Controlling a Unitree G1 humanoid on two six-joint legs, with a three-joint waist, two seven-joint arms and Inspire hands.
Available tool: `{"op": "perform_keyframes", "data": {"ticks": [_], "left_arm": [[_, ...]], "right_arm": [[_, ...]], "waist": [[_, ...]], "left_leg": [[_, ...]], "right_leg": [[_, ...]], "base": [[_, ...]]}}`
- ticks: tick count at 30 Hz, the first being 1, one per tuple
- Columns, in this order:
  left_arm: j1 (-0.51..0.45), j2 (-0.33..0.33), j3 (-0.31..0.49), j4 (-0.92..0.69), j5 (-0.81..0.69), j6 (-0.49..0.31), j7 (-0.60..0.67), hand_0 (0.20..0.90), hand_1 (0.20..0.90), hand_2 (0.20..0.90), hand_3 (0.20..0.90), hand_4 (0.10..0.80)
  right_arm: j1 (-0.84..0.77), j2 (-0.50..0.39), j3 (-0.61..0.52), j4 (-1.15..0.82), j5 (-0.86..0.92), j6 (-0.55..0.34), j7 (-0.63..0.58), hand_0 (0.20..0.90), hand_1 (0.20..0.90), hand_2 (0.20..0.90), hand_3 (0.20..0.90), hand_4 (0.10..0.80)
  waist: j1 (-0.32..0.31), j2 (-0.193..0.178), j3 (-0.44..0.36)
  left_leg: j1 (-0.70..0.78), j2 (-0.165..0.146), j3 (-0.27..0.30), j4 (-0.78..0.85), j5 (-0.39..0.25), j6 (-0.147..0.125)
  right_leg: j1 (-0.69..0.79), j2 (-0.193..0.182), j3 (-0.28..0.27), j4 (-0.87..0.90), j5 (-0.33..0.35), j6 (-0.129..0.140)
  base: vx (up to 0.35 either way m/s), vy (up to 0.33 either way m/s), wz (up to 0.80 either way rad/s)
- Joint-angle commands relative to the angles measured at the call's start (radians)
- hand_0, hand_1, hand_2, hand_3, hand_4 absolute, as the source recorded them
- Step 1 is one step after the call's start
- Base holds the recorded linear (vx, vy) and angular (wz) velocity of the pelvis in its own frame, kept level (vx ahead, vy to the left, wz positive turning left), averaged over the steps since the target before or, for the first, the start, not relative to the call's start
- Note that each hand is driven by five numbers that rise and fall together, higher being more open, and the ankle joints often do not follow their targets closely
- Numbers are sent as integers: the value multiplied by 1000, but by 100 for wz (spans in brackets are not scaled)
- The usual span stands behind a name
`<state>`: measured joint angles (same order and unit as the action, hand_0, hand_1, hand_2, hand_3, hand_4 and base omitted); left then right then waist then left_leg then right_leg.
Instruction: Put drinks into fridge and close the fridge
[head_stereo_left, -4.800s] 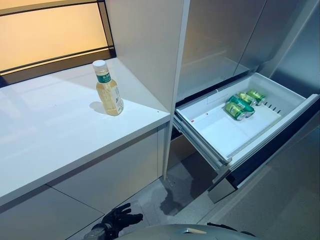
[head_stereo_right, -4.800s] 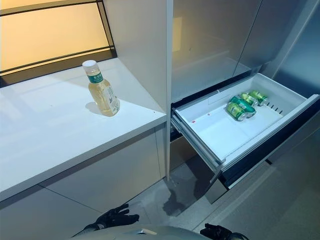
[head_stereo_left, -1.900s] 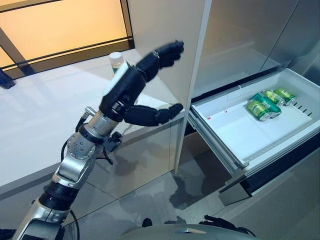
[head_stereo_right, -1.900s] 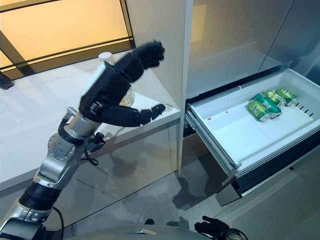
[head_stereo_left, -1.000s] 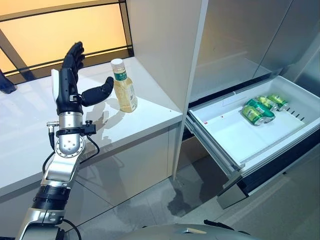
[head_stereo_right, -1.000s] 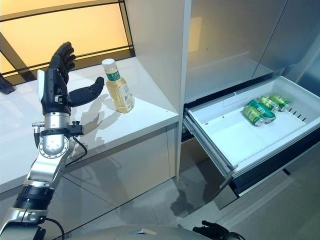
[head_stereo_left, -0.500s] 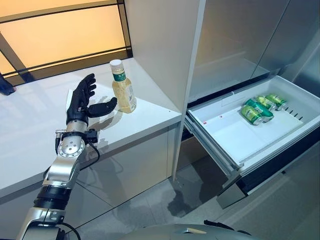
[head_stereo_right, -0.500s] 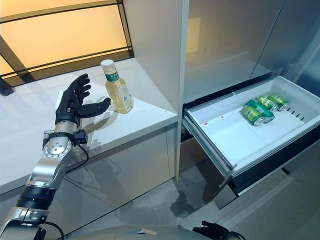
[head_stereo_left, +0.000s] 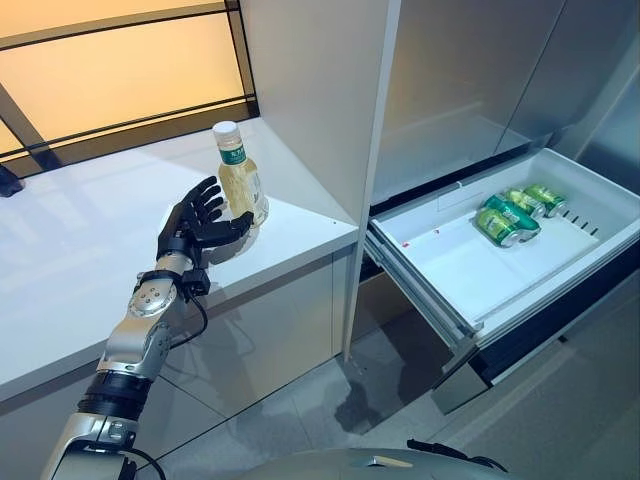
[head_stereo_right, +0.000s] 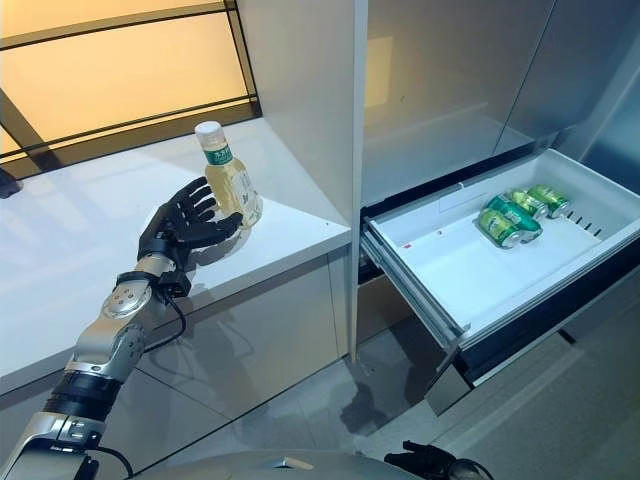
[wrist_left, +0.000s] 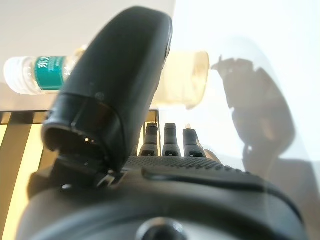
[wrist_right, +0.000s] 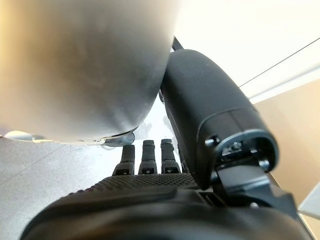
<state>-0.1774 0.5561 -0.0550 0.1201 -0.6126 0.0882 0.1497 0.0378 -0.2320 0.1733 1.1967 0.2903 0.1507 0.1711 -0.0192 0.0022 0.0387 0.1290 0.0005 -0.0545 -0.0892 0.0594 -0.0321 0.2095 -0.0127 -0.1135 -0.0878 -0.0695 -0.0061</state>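
I see the left robot hand (head_stereo_left: 196, 226) raised over the white worktop (head_stereo_left: 70, 260), fingers spread wide and straight, thumb held apart, grasping nothing. Its fingertips sit just beside the clear plastic bottle of pale yellow drink with a white cap and green label (head_stereo_left: 240, 178); from the head views I cannot tell whether they touch it. The bottle stands upright on the worktop, near the tall white cabinet panel (head_stereo_left: 320, 90). In the left wrist view the bottle (wrist_left: 177, 77) shows past the thumb, with the fingers not closed round it.

The white fridge drawer (head_stereo_left: 470, 275) is pulled out. Four green drink cans (head_stereo_left: 510, 212) lie on their sides, close together, at its far end.

The right robot hand (head_stereo_right: 425, 462) shows only low at the frame edge; I cannot tell how its fingers stand.
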Motion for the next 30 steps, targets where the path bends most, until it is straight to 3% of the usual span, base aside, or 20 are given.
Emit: {"op": "perform_keyframes", "data": {"ticks": [1,30], "left_arm": [[-209,-2,42,8,-44,-78,4,900,900,900,900,800],[-339,21,57,119,-1,-124,137,900,900,900,900,800]], "right_arm": [[3,-15,49,-4,-21,14,9,900,900,900,900,800],[4,-19,70,14,-23,5,16,900,900,900,900,800]], "waist": [[-6,12,-20],[-33,12,-37]], "left_leg": [[10,-32,16,7,-100,33],[16,-29,33,6,-106,30]], "right_leg": [[-72,-10,17,22,48,71],[-74,-5,35,21,47,72]], "base": [[0,0,0],[5,-1,-2]]}}
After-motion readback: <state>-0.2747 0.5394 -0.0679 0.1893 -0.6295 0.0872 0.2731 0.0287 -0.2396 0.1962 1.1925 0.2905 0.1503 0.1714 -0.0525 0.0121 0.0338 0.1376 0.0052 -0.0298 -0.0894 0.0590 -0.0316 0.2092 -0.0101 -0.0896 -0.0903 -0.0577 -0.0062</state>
